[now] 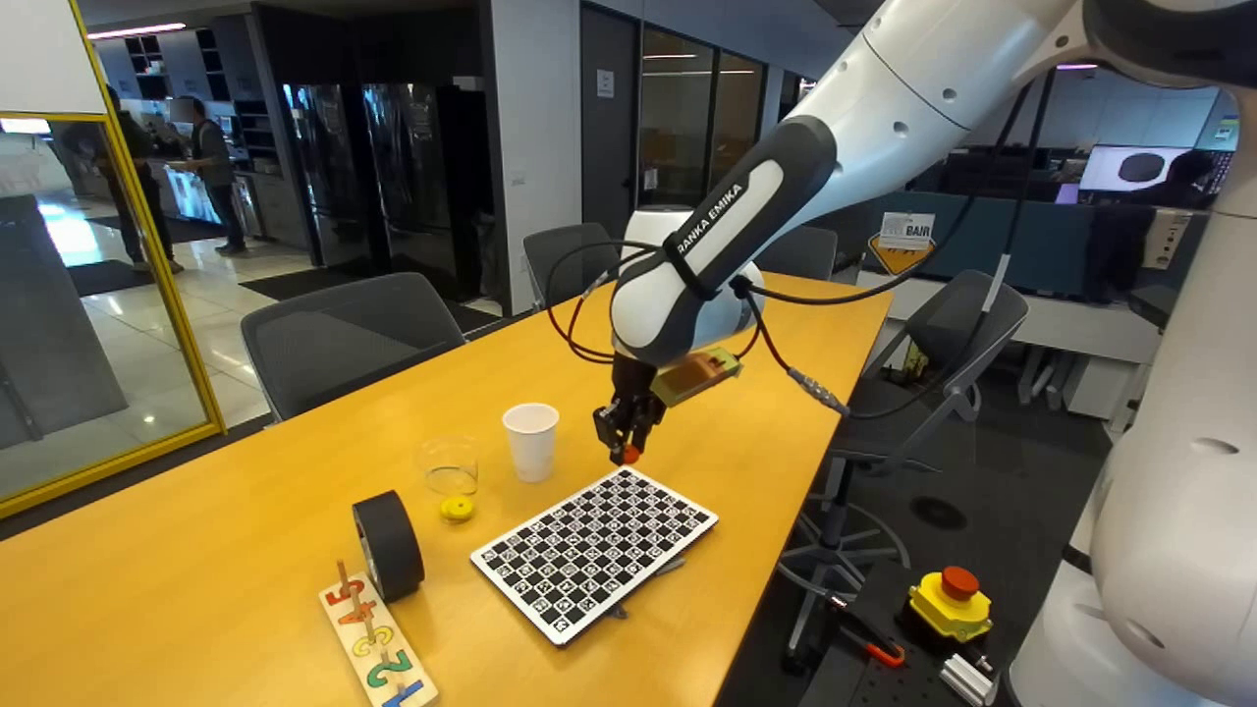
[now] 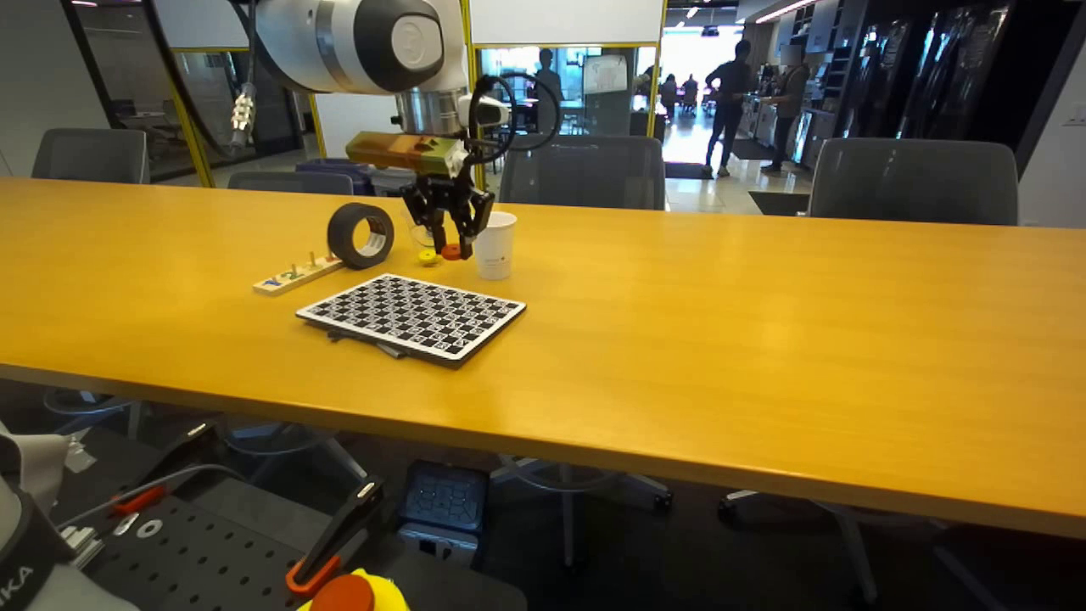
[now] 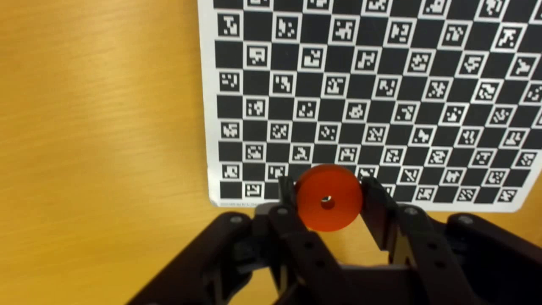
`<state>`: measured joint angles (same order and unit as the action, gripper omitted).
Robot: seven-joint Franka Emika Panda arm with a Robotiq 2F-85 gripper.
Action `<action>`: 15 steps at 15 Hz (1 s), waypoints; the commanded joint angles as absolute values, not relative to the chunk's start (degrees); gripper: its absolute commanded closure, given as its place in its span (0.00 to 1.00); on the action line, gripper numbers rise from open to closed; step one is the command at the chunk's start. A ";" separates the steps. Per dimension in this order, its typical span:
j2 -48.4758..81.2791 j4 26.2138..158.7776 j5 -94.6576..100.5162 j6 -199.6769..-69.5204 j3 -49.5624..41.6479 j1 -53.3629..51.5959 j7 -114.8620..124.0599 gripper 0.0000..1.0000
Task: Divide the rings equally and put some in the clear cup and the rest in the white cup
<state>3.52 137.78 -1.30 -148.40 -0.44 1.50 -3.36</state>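
Note:
A red-orange ring sits between the fingertips of my gripper, which is shut on its edges. In an exterior view the gripper hangs near the far corner of the checkered board, to the right of the white cup. The low clear cup stands to the left of the white cup. A yellow ring lies inside the clear cup. The gripper partly covers the clear cup in an exterior view, beside the white cup. The white cup's inside is partly visible.
The checkered board lies on the table, with thin dark objects sticking out beneath it. A thick black roll stands on edge near a wooden number board with upright pegs. Chairs line the table's far side.

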 commanded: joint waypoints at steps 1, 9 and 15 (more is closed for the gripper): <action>5.45 130.30 -0.11 -145.16 0.19 0.44 -2.68 0.78; 15.14 115.36 2.20 -141.51 0.82 -1.30 -2.13 0.78; 22.29 106.23 3.00 -138.52 0.93 -2.07 -2.64 0.78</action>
<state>18.53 112.52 1.90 -141.41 1.02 -1.69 -3.23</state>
